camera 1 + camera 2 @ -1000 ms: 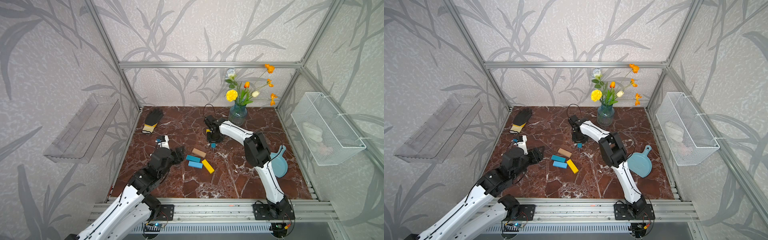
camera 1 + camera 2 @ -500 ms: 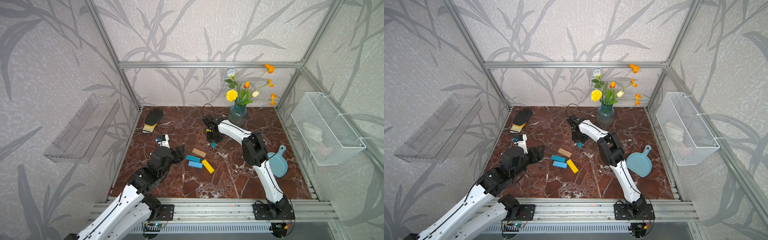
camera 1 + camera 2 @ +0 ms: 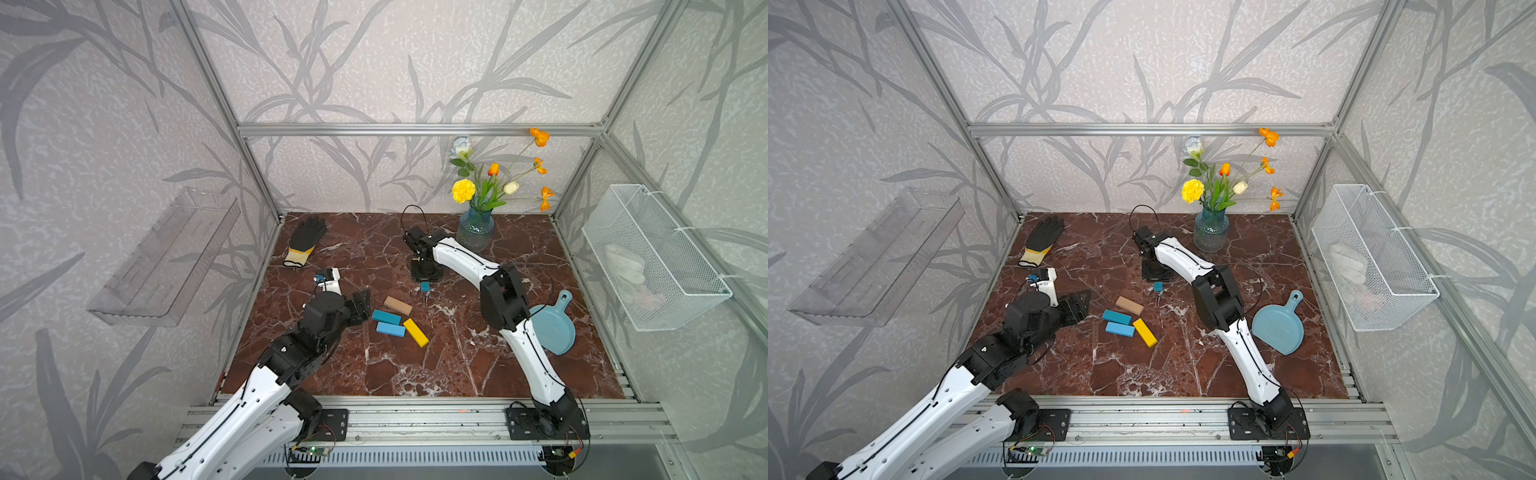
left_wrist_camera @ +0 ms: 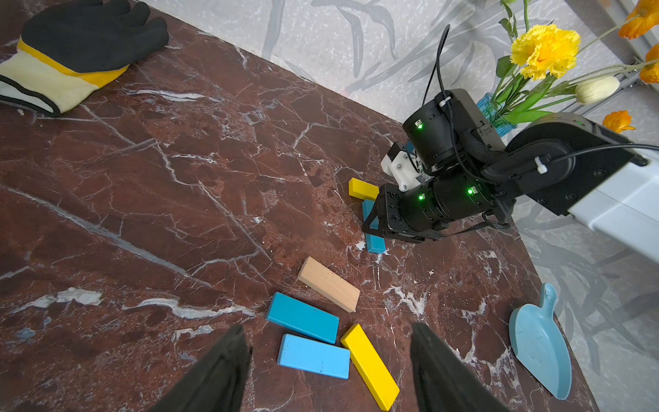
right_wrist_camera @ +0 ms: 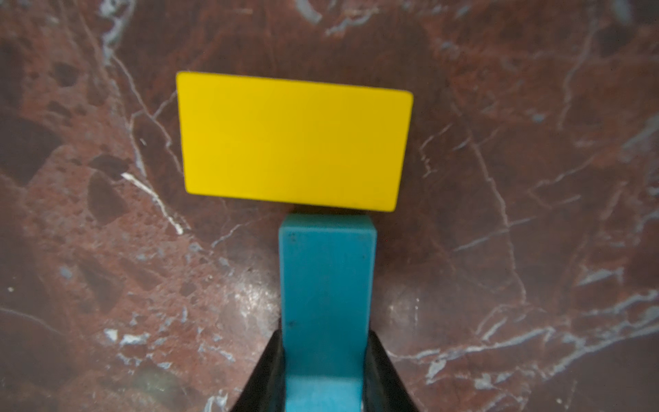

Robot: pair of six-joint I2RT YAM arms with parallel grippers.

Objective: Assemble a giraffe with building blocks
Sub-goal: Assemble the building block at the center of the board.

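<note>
Teal block (image 5: 326, 285), near end cut off, sat clamped in the right gripper (image 5: 324, 340); the left gripper (image 4: 328, 328) gaped empty, fingers (image 4: 221, 374) cropped.

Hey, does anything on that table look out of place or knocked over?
Nothing is spilled or broken; the vase stands upright. Two things seem unrelated to the blocks: a black work glove lying near the far left corner, and a light-blue scoop lying flat beside the right arm.
</note>
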